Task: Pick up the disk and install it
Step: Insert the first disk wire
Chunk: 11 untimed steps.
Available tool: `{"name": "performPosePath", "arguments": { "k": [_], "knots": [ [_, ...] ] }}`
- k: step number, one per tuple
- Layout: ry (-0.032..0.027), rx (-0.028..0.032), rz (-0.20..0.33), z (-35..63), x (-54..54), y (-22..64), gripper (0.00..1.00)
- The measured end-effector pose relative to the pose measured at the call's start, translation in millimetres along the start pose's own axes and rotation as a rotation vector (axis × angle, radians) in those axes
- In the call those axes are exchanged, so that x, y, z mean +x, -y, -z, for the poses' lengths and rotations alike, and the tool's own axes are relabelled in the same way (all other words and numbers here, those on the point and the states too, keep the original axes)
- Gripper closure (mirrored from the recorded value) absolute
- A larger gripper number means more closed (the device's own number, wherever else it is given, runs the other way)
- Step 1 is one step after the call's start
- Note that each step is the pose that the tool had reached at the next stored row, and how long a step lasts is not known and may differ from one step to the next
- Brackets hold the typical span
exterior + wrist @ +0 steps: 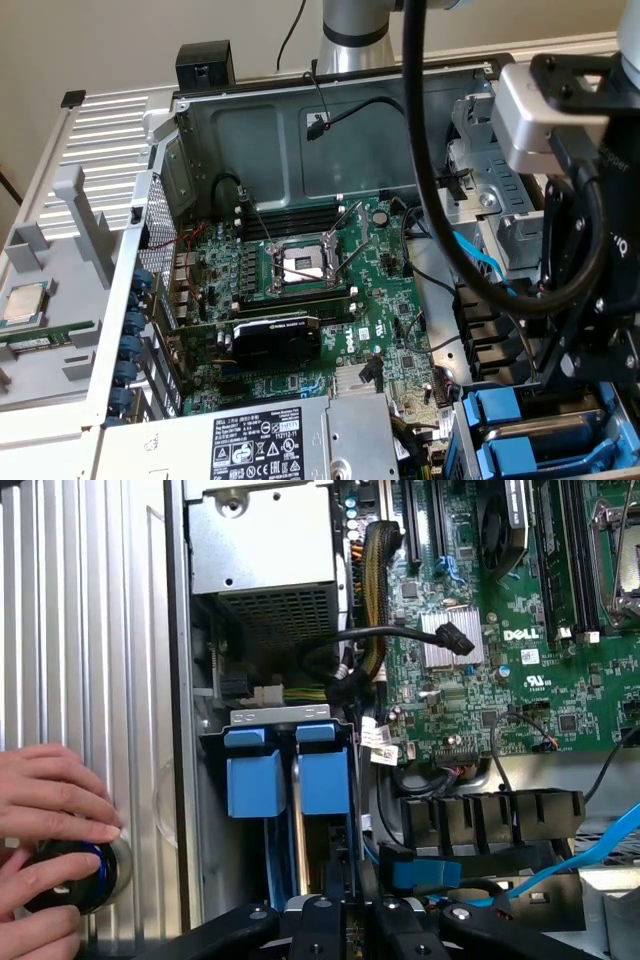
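The disk (325, 775) stands on edge in the drive cage. Its blue carrier frame is in line with my gripper (352, 915), and a strip of silver metal shows beside it. My fingers (320, 920) sit close together on its near end, and the contact itself is hidden behind them. A second blue carrier (255, 775) sits in the neighbouring slot. In the exterior view my gripper (575, 380) hangs low at the right, over the cage's blue carriers (505, 412).
The open case holds the motherboard (300, 290), a black graphics card (275, 340) and the power supply (260, 440). Black and blue cables (590, 850) run beside the cage. A person's hand (50, 800) rests on a black knob (65, 875) on the ribbed panel.
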State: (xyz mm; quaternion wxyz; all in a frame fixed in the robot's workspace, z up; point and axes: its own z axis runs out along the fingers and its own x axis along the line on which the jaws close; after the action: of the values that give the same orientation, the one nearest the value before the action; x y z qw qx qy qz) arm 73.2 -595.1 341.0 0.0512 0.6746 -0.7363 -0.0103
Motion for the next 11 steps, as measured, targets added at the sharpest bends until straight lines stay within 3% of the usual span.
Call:
{"name": "performPosePath", "arguments": {
  "k": [11],
  "knots": [
    [0.0008, 0.0013, -0.006, -0.6, 0.5, -0.5, 0.83]
  ]
}}
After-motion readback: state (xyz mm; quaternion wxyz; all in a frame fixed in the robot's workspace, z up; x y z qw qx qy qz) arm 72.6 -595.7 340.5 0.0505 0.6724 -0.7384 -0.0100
